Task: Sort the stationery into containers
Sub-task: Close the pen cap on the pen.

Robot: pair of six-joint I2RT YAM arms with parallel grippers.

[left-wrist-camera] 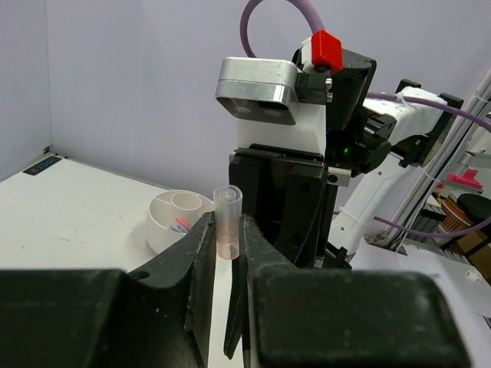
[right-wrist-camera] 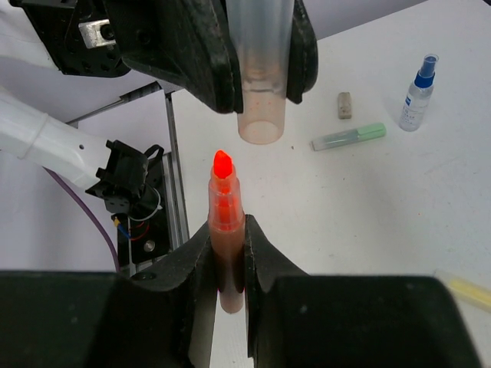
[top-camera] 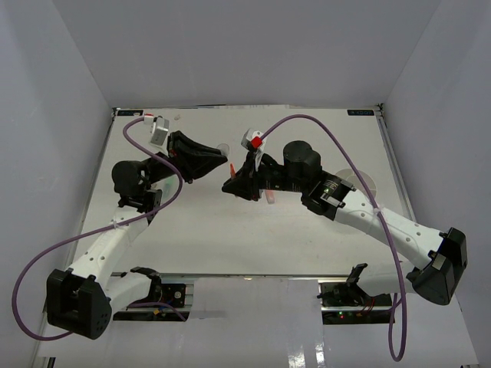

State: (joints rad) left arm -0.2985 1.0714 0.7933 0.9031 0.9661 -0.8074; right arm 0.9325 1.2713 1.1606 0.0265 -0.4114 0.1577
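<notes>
Item: orange marker [right-wrist-camera: 227, 230], uncapped, bright orange tip bare, barrel pinched between the two fingers of the right gripper [right-wrist-camera: 228, 234] with the tip sticking out past the fingertips. Companion piece: clear cap [right-wrist-camera: 261, 92], a translucent tube gripped between the fingers of the left gripper [left-wrist-camera: 226, 230], which press on it from both sides. Its open mouth juts out beyond those fingertips and faces the marker tip. Cap and tip are roughly in line, close together but not touching, with a gap of air between them, both held above the table [right-wrist-camera: 368, 215]. Lying on the table past the right fingertips, on the right of the right wrist view: green marker [right-wrist-camera: 349, 136], flat. A small eraser [right-wrist-camera: 344, 105] is just beyond it, and an upright spray bottle [right-wrist-camera: 418, 96] with a blue top is near both. A pale yellow pen [right-wrist-camera: 464, 290] shows beside the right finger at the frame edge, only partly in view. Container: white tub [left-wrist-camera: 165, 222], round, with inner dividers, standing on the table beyond the left fingertips, on the left of the left wrist view. Bits of red and blue show inside one compartment, too small to identify.
</notes>
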